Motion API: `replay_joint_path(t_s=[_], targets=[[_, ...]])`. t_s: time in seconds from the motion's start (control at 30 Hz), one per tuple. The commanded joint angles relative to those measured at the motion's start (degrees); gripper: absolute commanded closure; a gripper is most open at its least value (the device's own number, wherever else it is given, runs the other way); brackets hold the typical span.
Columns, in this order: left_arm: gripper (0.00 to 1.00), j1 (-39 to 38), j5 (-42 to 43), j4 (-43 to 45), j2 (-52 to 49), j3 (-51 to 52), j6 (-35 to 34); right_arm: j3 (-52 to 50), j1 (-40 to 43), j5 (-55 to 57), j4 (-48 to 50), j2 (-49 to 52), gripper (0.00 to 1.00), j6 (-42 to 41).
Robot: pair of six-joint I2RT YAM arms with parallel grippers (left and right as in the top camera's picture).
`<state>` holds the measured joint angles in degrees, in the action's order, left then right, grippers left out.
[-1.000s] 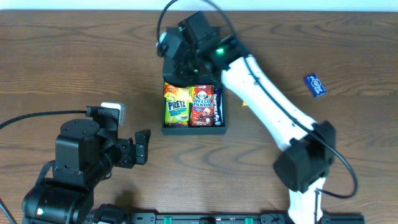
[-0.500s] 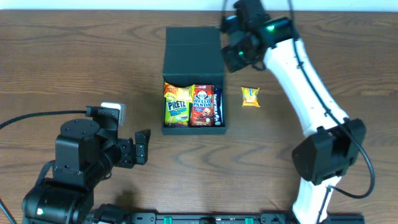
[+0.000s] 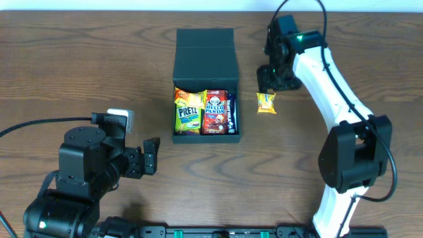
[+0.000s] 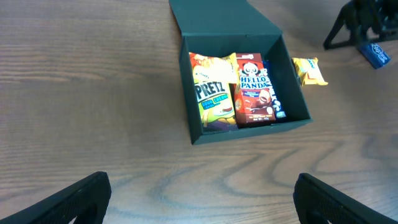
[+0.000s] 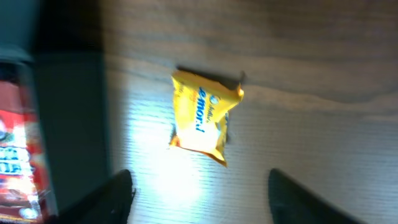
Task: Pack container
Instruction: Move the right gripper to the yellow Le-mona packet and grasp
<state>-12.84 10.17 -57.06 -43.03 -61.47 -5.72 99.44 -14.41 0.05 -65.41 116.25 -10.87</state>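
While the right gripper (image 5: 198, 190) hangs over a yellow snack packet (image 5: 204, 118), jaws apart and empty, the container (image 3: 205, 138) sits mid-table just left of that packet. Its lid flap (image 3: 205, 53) lies open behind. Inside: Pretz packet (image 3: 188, 111), Hello Panda box (image 3: 215, 112). The left gripper (image 4: 202, 202) stands well apart, jaws spread.

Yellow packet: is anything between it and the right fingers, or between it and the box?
Nothing visible. The right gripper hangs open just above the yellow packet. Between the packet and the box lies only bare table, then the box's right wall to clear.
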Motion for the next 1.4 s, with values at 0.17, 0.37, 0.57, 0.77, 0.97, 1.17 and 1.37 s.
replay_joint_path(t_s=[0.17, 0.37, 0.57, 0.77, 0.97, 1.17, 1.37], targets=[[0.05, 0.1, 0.2, -0.2, 0.0, -0.2, 0.4, -8.7, 0.2, 1.7, 7.2, 0.4, 0.12, -5.4], [0.05, 0.1, 0.2, -0.2, 0.0, -0.2, 0.4, -14.3, 0.2, 1.6, 14.0, 0.4, 0.16, -7.6], [0.05, 0.1, 0.2, -0.2, 0.0, -0.2, 0.4, -16.7, 0.1, 1.6, 18.3, 0.9, 0.21, -7.6], [0.05, 0.1, 0.2, -0.2, 0.0, -0.2, 0.4, -19.1, 0.1, 1.6, 21.8, 1.1, 0.24, -7.5], [0.05, 0.1, 0.2, -0.2, 0.0, -0.2, 0.4, -19.3, 0.1, 1.6, 23.9, 1.1, 0.3, -7.5], [0.05, 0.1, 0.2, -0.2, 0.0, -0.2, 0.4, -19.3, 0.1, 1.6, 25.0, 1.1, 0.32, -7.5], [0.05, 0.1, 0.2, -0.2, 0.0, -0.2, 0.4, -19.3, 0.1, 1.6, 25.6, 1.1, 0.32, -7.5]])
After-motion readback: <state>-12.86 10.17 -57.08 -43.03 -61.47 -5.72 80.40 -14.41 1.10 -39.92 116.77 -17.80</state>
